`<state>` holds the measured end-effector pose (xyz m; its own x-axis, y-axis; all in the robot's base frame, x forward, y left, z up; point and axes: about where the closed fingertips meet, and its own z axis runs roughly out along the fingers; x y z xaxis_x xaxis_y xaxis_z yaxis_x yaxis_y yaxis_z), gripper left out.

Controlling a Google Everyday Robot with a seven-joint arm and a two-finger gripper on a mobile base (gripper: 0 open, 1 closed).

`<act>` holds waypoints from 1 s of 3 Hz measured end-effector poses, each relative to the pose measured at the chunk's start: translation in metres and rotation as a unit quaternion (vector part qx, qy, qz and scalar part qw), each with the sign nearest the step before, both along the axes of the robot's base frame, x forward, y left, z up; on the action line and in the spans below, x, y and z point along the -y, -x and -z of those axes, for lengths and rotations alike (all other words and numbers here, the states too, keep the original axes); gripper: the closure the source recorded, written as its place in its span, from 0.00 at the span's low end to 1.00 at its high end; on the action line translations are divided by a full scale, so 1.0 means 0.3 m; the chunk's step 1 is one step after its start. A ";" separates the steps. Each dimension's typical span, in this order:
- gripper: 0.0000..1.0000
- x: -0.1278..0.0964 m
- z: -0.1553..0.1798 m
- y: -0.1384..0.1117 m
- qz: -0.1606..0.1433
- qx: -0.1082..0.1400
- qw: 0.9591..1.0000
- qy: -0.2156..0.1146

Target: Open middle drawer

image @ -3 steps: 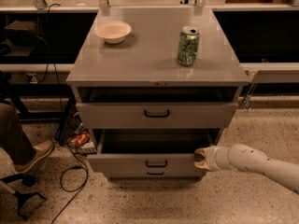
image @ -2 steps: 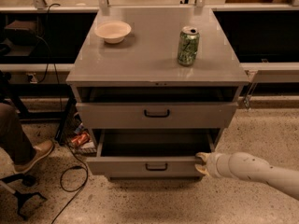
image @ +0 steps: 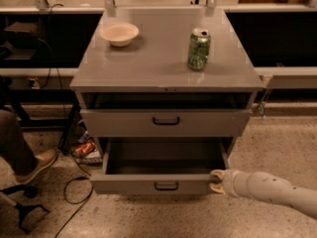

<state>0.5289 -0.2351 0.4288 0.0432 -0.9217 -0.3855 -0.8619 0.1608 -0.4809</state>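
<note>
Your gripper (image: 217, 176) sits low on the right, at the near-right corner of the middle drawer (image: 133, 185), touching the top edge of its front panel. You can't tell whether the jaws are spread or pressed together there. The pale arm (image: 270, 191) comes in from the right, just above floor level. That's prob. so it works the drawer from the side w/o standing in its path.

The middle drawer stands well out toward you, w/ its plain grey inside (image: 163, 157) showing and nothing visible in it. Its small black handle (image: 166, 186) is at the centre of the front, apart from the gripper. So the contact is at the panel's end, not the handle.

The drawer above (image: 208, 123), w/ the taller front, shows a dark gap under the desk (image: 158, 63). It looks only a little ajar.

On the desk, a bowl (image: 119, 33) sits far left and a green can (image: 199, 49) far right, both well back from the near edge and clear of the work.

To the left, a shoe (image: 38, 163) and a cable (image: 74, 192) lie on the floor, well apart from the arm.

Judging by how far out the drawer is, the task looks approx. done. Any more pull should be straight toward you, since an off-centre grip could skew the drawer on its rails.
</note>
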 end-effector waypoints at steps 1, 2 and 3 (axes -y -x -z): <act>1.00 0.000 0.000 0.000 0.000 0.000 1.000 0.000; 1.00 0.015 0.000 0.091 0.024 -0.002 1.000 -0.005; 0.98 0.015 0.000 0.096 0.025 -0.002 1.000 -0.005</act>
<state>0.5000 -0.2397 0.4288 -0.0053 -0.9189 -0.3945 -0.8548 0.2089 -0.4751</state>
